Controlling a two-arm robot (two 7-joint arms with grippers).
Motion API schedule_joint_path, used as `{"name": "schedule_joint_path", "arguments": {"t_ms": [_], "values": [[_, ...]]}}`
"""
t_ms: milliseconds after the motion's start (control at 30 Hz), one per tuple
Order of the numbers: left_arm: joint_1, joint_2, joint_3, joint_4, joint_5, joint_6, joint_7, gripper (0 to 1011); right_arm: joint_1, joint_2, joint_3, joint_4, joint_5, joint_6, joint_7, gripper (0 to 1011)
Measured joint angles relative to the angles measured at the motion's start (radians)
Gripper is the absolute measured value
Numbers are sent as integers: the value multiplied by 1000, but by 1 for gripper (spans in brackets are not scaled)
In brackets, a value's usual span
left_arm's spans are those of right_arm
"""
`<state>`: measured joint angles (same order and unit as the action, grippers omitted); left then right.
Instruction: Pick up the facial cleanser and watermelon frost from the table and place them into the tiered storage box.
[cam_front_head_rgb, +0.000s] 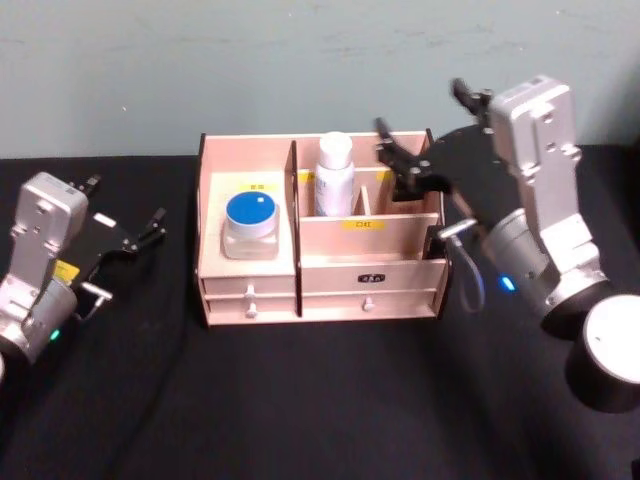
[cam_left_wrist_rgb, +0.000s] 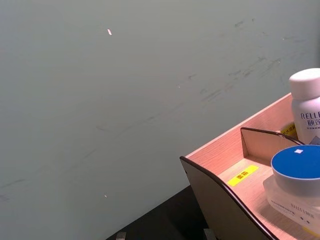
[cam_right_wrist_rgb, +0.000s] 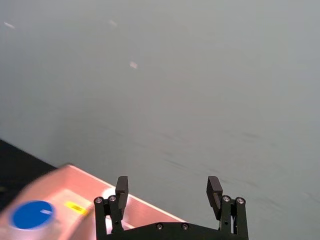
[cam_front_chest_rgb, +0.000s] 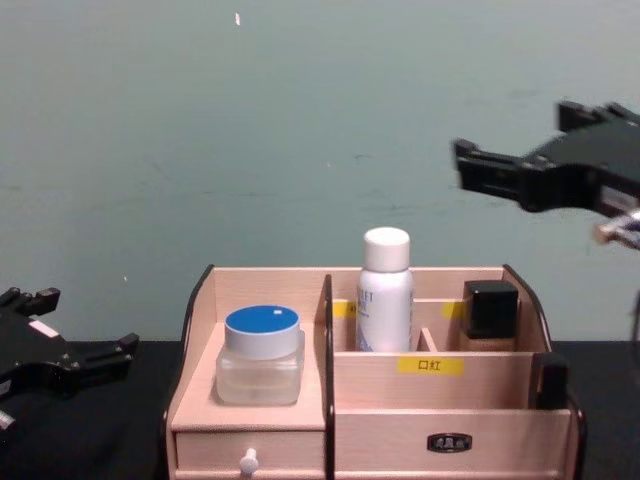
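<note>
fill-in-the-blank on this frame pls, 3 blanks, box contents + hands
1. The jar in the tiered storage box's left compartment has a ____ lid.
2. The white bottle stands ____ in a rear compartment.
3. The right hand is raised above the box with its fingers ____; the left hand sits left of the box.

Missing words: blue; upright; open

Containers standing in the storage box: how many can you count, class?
3. A blue-lidded jar in the tiered storage box's left compartment, a white bottle in the rear middle, and a black-capped bottle rear right. Drawers may hide more.
</note>
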<state>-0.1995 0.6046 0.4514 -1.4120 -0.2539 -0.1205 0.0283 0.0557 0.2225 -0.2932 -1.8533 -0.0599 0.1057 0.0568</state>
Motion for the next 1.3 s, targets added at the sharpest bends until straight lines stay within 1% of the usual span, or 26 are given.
{"name": "schedule_joint_path", "arguments": {"t_ms": [33, 133, 167, 233, 367, 467, 567, 800, 900, 1300], "values": [[0, 0, 0, 0, 0, 0, 0, 1001, -2, -3, 16, 11, -10, -1, -16, 1002], [0, 0, 0, 0, 0, 0, 0, 1001, -3, -8, 38, 34, -21, -2, -36, 1003], [0, 0, 0, 0, 0, 0, 0, 1001, -2, -14, 55, 51, -27, -2, -48, 1002], [0, 0, 0, 0, 0, 0, 0, 1001, 0, -21, 74, 77, -34, -5, -65, 1002], [0, 0, 0, 0, 0, 0, 0, 1001, 7, -33, 101, 124, -43, -13, -83, 1003], [0, 0, 0, 0, 0, 0, 0, 1001, 11, -42, 114, 161, -46, -14, -86, 1003], [0, 0, 0, 0, 0, 0, 0, 1001, 14, -50, 124, 197, -51, -16, -86, 1002], [0, 0, 0, 0, 0, 0, 0, 1001, 25, -60, 130, 254, -71, -18, -79, 1002], [0, 0, 0, 0, 0, 0, 0, 1001, 32, -65, 133, 277, -73, -8, -58, 1002], [0, 0, 0, 0, 0, 0, 0, 1001, 33, -65, 131, 277, -73, -5, -56, 1003]]}}
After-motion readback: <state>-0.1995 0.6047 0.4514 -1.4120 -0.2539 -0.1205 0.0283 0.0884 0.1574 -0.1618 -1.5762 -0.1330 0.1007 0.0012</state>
